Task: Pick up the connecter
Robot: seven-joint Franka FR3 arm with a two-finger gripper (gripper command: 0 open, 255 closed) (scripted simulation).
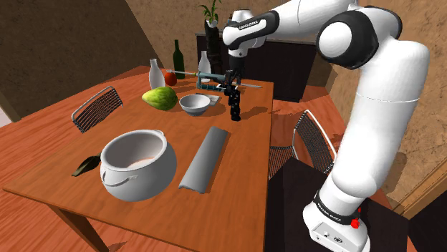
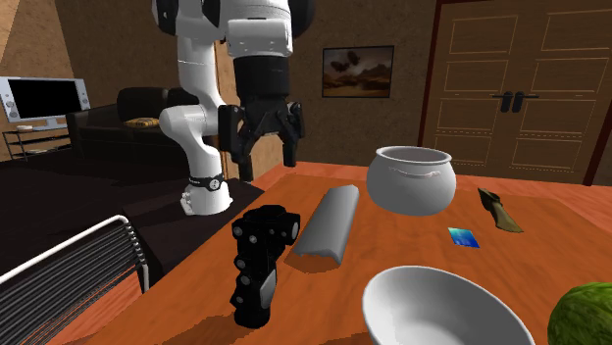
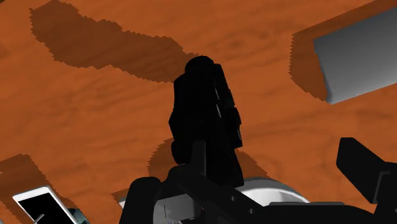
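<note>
- Small white bowl [image 2: 441, 309] up front, sitting just beside the spot under the gripper [image 2: 267, 162].
- Fingers spread wide, clasping nothing, hovering over the table [image 2: 392, 240].
- Black connecter [image 2: 260, 260] stands upright right beneath them, apart from both fingers.
- Grey half-round block [image 2: 326, 225] lies near, big white pot [image 2: 412, 176] farther off past it.
- Dark-screened phone [image 3: 41, 203] lies off to one side of the gripper.

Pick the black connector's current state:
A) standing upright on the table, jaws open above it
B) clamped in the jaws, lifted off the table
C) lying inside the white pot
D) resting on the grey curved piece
A: the connector stands upright on the wooden table, and the jaws hang open above it without clasping it.
</note>
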